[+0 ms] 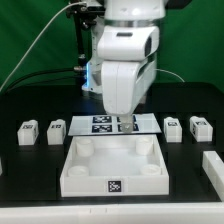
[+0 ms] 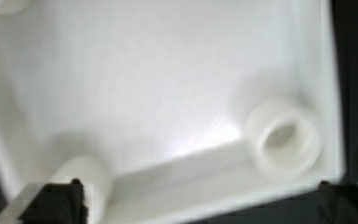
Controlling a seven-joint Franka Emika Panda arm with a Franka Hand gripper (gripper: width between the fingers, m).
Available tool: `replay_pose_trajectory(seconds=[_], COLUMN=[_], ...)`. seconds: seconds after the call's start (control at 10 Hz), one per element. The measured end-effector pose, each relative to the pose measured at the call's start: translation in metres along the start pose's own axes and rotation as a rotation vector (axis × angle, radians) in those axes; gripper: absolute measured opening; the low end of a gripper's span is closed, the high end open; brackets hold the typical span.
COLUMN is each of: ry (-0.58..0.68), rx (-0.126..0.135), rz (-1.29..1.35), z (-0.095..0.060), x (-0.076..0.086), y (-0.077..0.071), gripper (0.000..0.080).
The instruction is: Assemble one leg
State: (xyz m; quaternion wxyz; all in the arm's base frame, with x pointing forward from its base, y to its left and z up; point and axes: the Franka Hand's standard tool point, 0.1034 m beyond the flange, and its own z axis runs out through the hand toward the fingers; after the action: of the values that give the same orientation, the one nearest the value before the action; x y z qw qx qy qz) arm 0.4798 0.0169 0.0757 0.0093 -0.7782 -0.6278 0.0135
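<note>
Four small white legs with tags stand on the black table, two at the exterior view's left (image 1: 28,131) (image 1: 56,128) and two at its right (image 1: 173,127) (image 1: 198,127). The large white square tray-like piece (image 1: 112,165) lies in front of them. My gripper (image 1: 122,118) hangs low over the tray's far edge, away from all the legs. In the wrist view the gripper (image 2: 208,202) is open and empty, with dark fingertips (image 2: 60,197) set wide apart. Below it are the tray's inside (image 2: 140,90) and round corner sockets (image 2: 286,140). No leg shows in the wrist view.
The marker board (image 1: 90,124) lies just behind the tray, partly under the arm. Another white part (image 1: 213,167) lies at the exterior view's right front. Cables hang behind the arm.
</note>
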Motion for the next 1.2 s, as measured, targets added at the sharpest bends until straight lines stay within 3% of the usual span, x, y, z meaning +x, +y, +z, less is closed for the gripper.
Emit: replay_pose_trajectory(seconds=[0.2, 0.3, 0.6, 0.9, 1.0, 1.1, 1.2], ry=[0.012, 0.017, 0.031, 0.035, 0.035, 0.035, 0.035], rx=[-0.001, 0.009, 0.007, 0.001, 0.002, 0.002, 0.002], rz=[-0.146, -0.126, -0.13, -0.121, -0.121, -0.121, -0.121], z=[0.027, 0.04, 0.065, 0.07, 0.07, 0.071, 0.071], x=[-0.034, -0.04, -0.043, -0.042, -0.042, -0.042, -0.042], y=[-0.028, -0.036, -0.043, -0.043, -0.044, -0.044, -0.044], gripper=[0.065, 0.065, 0.065, 0.065, 0.0536, 0.0536, 0.0354])
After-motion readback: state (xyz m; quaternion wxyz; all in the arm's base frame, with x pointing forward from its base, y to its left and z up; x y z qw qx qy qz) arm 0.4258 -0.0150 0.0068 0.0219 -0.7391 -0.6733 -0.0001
